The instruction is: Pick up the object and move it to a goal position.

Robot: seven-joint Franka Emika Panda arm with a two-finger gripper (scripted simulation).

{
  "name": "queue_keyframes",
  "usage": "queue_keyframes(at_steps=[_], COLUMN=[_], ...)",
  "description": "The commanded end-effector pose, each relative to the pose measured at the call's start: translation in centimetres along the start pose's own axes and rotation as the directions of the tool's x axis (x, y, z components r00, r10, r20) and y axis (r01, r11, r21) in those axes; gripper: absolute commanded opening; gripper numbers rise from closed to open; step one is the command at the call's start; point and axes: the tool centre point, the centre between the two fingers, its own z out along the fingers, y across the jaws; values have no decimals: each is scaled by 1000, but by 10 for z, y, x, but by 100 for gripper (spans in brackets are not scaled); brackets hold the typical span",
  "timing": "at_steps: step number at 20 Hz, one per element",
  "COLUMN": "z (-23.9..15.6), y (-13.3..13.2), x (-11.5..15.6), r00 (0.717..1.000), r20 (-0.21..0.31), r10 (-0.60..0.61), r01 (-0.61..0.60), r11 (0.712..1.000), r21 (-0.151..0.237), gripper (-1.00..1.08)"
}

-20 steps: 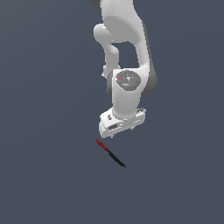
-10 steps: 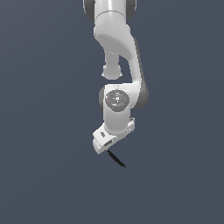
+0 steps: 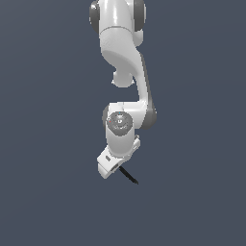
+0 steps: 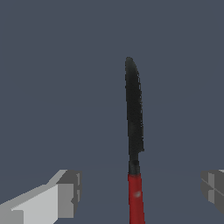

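Note:
The knife (image 4: 134,131) lies flat on the dark floor, its black blade long and its red handle (image 4: 136,199) at one end. In the wrist view it lies between my two fingers (image 4: 65,192), which stand wide apart and clear of it on either side. My gripper (image 4: 140,188) is open and empty, low over the handle end. In the exterior view only the black blade shows, sticking out from under the white hand (image 3: 113,161); the red handle is hidden there.
The arm (image 3: 125,86) reaches down from the top of the exterior view. A plain dark grey floor (image 3: 48,192) lies all around.
The arm has come down and toward the exterior view's left over the knife. The hand now covers the red handle, which showed a second ago. The knife has not moved.

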Motion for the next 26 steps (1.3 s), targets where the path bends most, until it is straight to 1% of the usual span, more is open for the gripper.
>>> queue_keyframes(at_steps=[1, 10, 19, 25, 26], z=[4, 10, 51, 57, 57], y=[4, 6, 5, 6, 6], x=[0, -1, -2, -1, -1], r00=[1000, 999, 999, 999, 999], r20=[0, 1, 1, 0, 0], r10=[-22, -32, -36, -36, -36], r01=[22, 32, 36, 36, 36], r11=[1000, 999, 999, 999, 999], r21=[0, 1, 1, 1, 1], gripper=[100, 100, 100, 100, -100])
